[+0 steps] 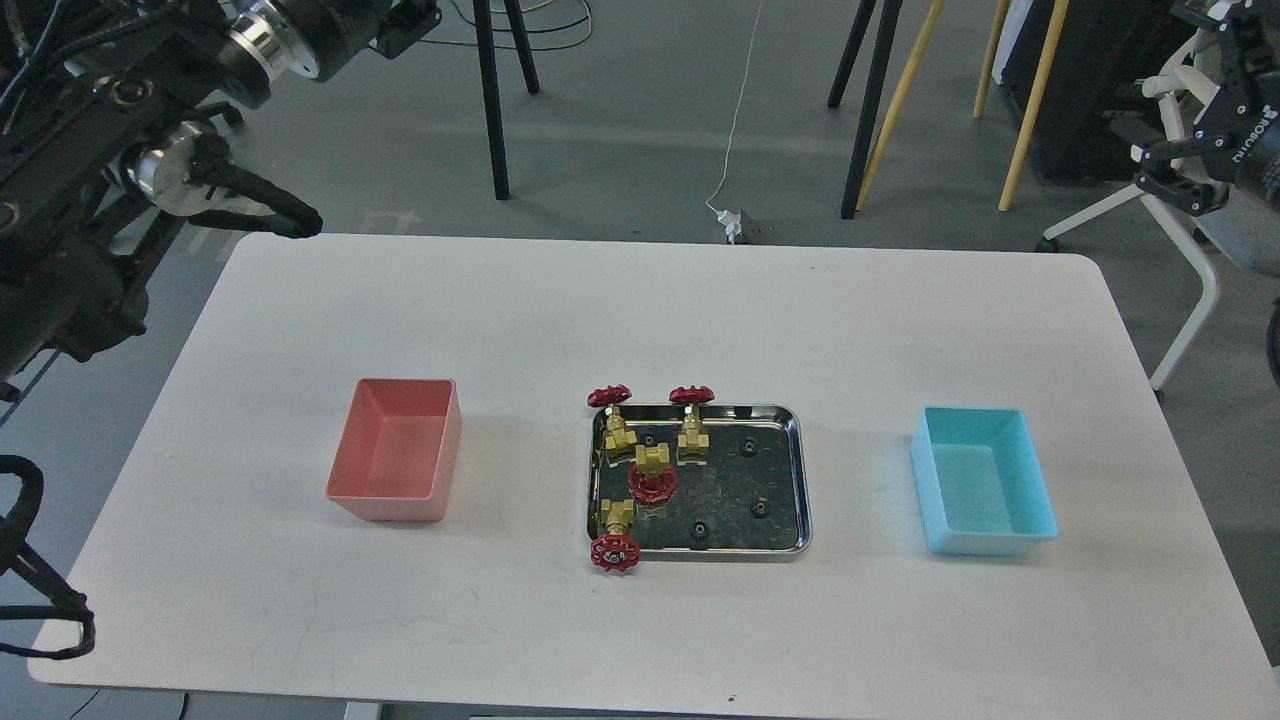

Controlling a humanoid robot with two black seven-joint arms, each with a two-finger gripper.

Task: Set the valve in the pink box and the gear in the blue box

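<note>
Several brass valves with red handwheels lie in the left half of a shiny steel tray (pixel 800 480); one valve (pixel 652 474) lies mid-tray and another valve (pixel 614 540) hangs its wheel over the front rim. Several tiny black gears are scattered in the tray's right half, among them a gear (pixel 749 446). The pink box (pixel 395 450) stands empty to the left of the tray, and the blue box (pixel 985 480) stands empty to its right. My left arm (pixel 405 25) is high at the top left, its gripper out of view, and my right gripper (pixel 1175 170) at the top right. Both are far from the table, and the right gripper's fingers are unclear.
The white table (pixel 640 310) has rounded corners, with its far edge near the top third of the view. Behind it on the grey floor stand black and wooden stand legs (pixel 870 110), a cable and a white chair frame (pixel 1190 260). A black cable loop (pixel 40 590) hangs at the lower left.
</note>
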